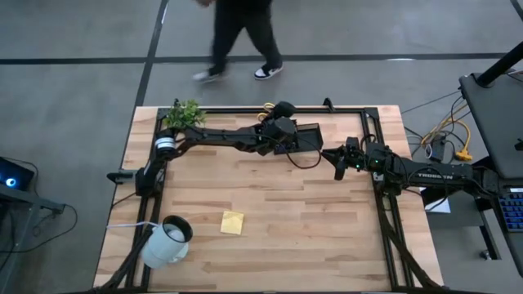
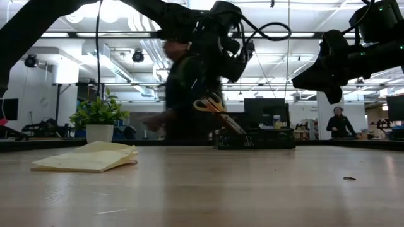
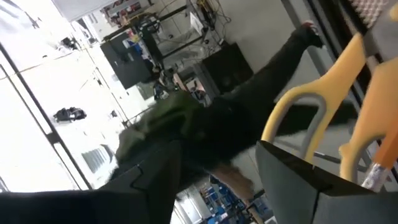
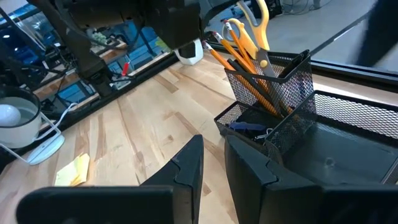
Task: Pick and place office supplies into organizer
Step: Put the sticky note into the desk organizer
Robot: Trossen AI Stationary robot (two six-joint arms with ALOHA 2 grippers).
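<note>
Two pincers: left pincer (image 1: 283, 131) wide above scissors (image 4: 254, 25), right pincer (image 4: 214, 163) narrow, empty.

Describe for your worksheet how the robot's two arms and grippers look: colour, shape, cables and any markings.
Both arms are dark, jointed and slender. The left arm has a pale band near its base and a dark cable looping by its wrist. The right arm carries white lettering along one link. The right gripper has two flat, dark, angular fingers; the left gripper looks bulky and black from above.
</note>
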